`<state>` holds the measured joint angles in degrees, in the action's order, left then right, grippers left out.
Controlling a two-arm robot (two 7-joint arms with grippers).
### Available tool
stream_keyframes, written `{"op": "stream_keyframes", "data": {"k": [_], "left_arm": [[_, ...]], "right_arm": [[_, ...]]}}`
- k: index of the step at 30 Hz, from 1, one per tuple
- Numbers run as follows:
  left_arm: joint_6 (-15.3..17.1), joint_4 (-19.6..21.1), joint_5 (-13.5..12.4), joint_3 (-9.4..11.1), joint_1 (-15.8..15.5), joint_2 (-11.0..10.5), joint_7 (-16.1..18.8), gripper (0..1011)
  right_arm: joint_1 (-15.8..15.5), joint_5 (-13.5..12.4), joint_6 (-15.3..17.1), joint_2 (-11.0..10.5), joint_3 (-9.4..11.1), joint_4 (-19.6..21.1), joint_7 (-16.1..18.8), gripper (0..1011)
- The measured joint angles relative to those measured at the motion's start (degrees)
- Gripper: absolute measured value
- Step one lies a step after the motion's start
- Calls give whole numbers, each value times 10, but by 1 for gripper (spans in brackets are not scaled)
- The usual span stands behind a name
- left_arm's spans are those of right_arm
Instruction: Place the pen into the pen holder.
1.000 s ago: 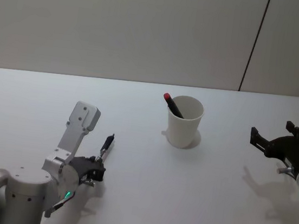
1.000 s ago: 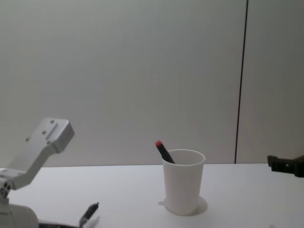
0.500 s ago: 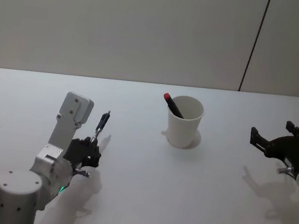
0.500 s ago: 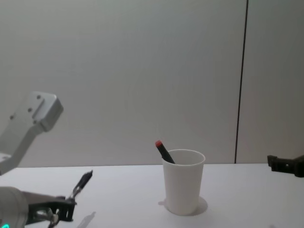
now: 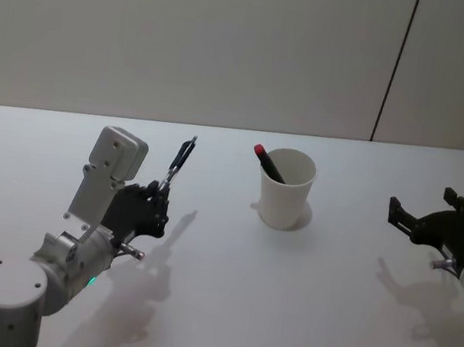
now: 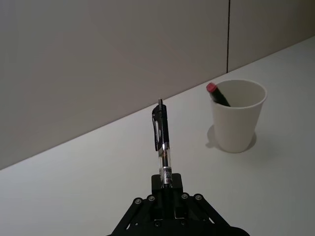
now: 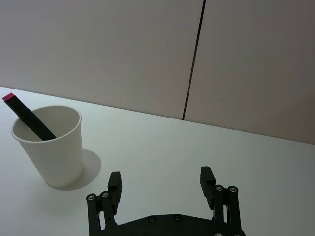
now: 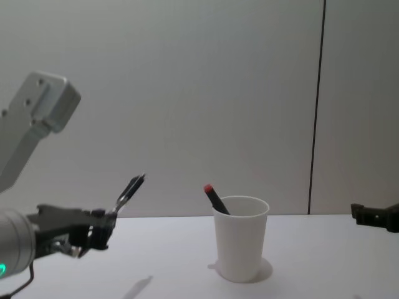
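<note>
A black click pen point(image 5: 181, 158) point(image 6: 161, 140) point(image 8: 129, 190) is held in the air, its clip end tilted up toward the white paper cup. My left gripper point(image 5: 158, 199) point(image 6: 166, 191) point(image 8: 103, 229) is shut on the pen's lower end, well above the table and left of the cup. The pen holder point(image 5: 286, 189) point(image 6: 238, 115) point(image 7: 49, 145) point(image 8: 240, 238) stands upright at mid-table, with a dark red-capped marker point(image 5: 268, 163) point(image 8: 216, 199) leaning in it. My right gripper point(image 5: 419, 220) point(image 7: 161, 188) hovers open at the far right, apart from the cup.
The white table point(image 5: 285, 290) runs back to a plain wall. A dark vertical seam point(image 5: 396, 67) marks the wall behind the cup's right.
My left gripper has lifted the pen off the table and carried it almost straight up. The right arm and the cup have not moved.
</note>
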<state>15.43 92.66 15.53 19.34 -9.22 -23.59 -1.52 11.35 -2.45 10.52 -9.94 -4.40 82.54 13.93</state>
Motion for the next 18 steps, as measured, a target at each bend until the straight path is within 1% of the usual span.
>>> {"op": "stream_keyframes", "data": {"k": [1,2,4,6,7,10,18], "left_arm": [[-8,1,-4,-1,-2,-2,-10,129],[-8,1,-4,-1,-2,-2,-10,129],[-23,3,-13,-2,-5,-4,-32,129],[-31,3,-17,-3,-7,-5,-45,129],[-39,3,-20,-3,-10,-6,-58,129],[-50,0,-24,-4,-14,-7,-76,129],[-91,-17,-35,-5,-35,-5,-149,129]], "right_arm": [[0,0,0,0,0,0,0,1001],[0,0,0,0,0,0,0,1001],[0,0,0,0,0,0,0,1001],[0,0,0,0,0,0,0,1002],[0,0,0,0,0,0,0,1001],[0,0,0,0,0,0,0,1001],[0,0,0,0,0,0,0,1001]]}}
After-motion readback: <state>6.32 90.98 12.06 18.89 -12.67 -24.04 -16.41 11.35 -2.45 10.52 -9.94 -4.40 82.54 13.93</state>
